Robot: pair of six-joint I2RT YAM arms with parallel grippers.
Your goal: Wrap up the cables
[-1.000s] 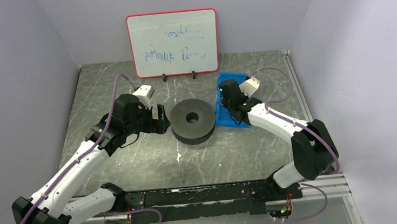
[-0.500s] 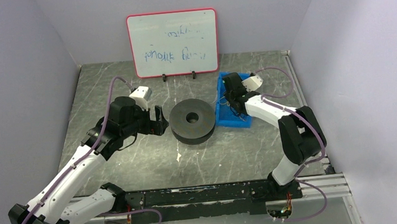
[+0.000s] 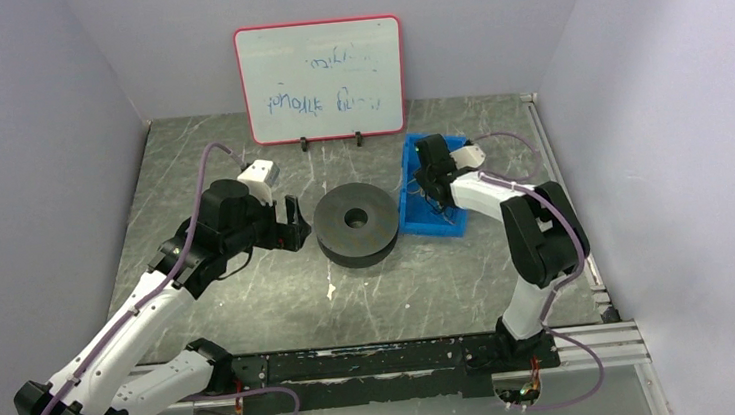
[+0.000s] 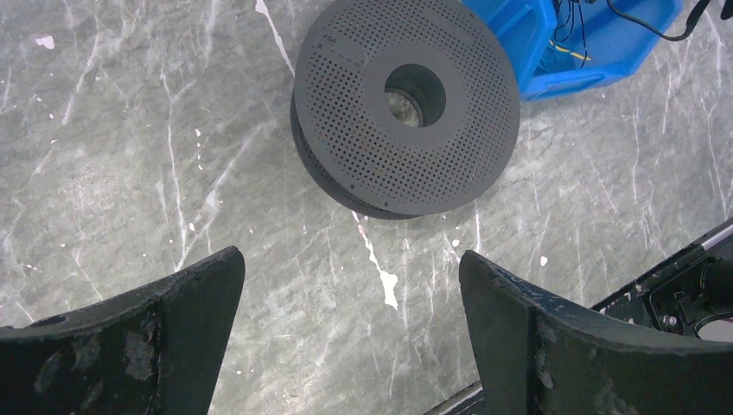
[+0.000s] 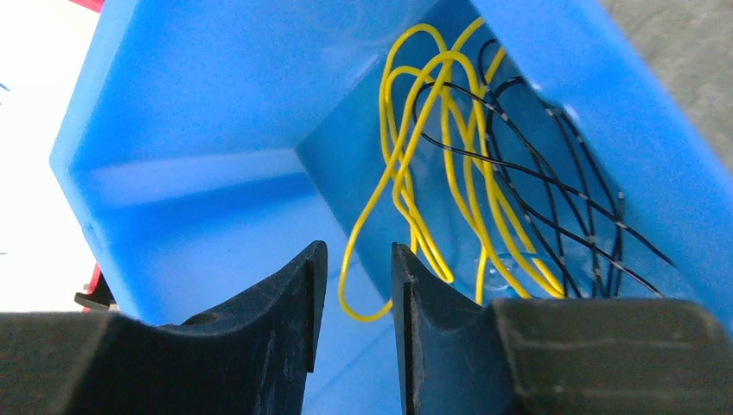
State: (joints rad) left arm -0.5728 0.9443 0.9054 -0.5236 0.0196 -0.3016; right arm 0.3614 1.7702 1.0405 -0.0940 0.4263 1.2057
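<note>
Right wrist view shows my right gripper (image 5: pixel 356 259) a little open, low in the frame, inside the blue bin (image 5: pixel 216 104). The yellow cables (image 5: pixel 399 160) sit in the bin at the upper right, and one loop hangs between my fingers (image 5: pixel 268 328), maybe not touching. My left gripper (image 4: pixel 350 277) is wide open near the black spool (image 4: pixel 346 112).

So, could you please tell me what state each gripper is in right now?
Left gripper: wide open, holding nothing.
Right gripper: narrowly open over the blue plastic bin, clamping nothing; a thin yellow wire loop shows in the gap.
</note>
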